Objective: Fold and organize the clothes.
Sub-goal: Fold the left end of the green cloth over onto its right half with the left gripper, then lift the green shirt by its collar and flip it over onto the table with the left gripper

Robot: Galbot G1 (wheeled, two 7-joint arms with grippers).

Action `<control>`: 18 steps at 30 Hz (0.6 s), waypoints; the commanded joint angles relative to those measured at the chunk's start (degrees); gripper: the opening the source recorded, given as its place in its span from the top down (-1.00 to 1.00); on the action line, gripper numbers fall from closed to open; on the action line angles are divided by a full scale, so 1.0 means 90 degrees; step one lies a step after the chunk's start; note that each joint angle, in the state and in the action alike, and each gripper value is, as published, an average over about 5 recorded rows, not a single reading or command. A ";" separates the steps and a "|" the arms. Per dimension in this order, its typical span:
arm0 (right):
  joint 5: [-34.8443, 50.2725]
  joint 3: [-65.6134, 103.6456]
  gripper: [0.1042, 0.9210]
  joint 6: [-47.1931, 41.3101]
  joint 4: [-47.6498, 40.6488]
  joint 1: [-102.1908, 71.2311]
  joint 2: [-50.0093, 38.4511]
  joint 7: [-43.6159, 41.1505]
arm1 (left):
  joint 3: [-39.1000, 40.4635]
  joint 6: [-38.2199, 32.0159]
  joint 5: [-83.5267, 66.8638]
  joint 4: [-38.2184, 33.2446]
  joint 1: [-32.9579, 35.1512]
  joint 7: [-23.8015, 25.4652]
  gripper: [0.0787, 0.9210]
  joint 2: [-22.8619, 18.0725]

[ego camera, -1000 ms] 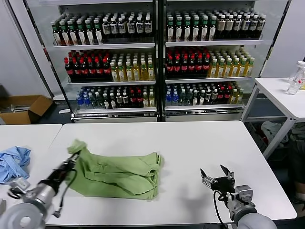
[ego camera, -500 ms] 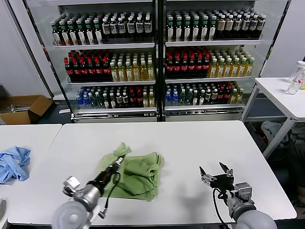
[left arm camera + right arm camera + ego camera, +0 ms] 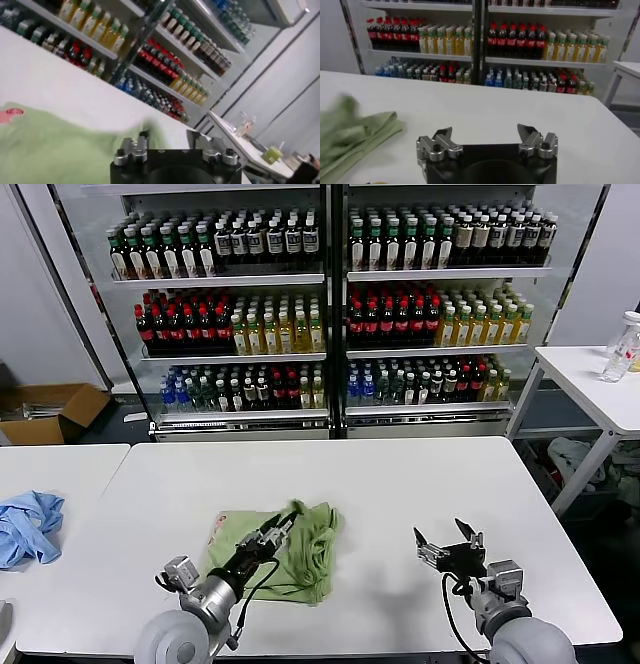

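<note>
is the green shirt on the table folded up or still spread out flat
Folded. The green shirt lies doubled into a compact bundle on the white table, layered edges showing along its right side, with the left gripper over it.

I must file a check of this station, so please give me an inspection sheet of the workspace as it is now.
Surface: white table, bare beyond the fabric.
Job's things: a light-green shirt lies bunched left of centre, a red print at one edge.
Clutter: blue cloth on the neighbouring table.
Grippers: left gripper over the shirt, jaws apart; right gripper open, above bare table.
Cables: black cable along the left arm.
Surroundings: drink coolers behind; cardboard box on the floor.
</note>
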 commanded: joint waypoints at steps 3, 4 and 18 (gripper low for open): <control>-0.0006 -0.0008 -0.76 0.0018 -0.0026 0.0068 0.0036 -0.0010 | -0.0902 -0.0322 0.1995 0.0133 0.0472 -0.0377 -0.32 0.0455; -0.0008 -0.0007 -0.76 0.0021 -0.0024 0.0066 0.0042 -0.0011 | -0.0922 -0.0357 0.2340 0.0382 0.0436 -0.0492 -0.38 0.0535; -0.0061 0.0118 -0.76 0.0020 0.0099 -0.0142 0.0051 -0.0007 | -0.0461 0.0107 0.2790 0.1602 0.0027 -0.0754 -0.77 0.0441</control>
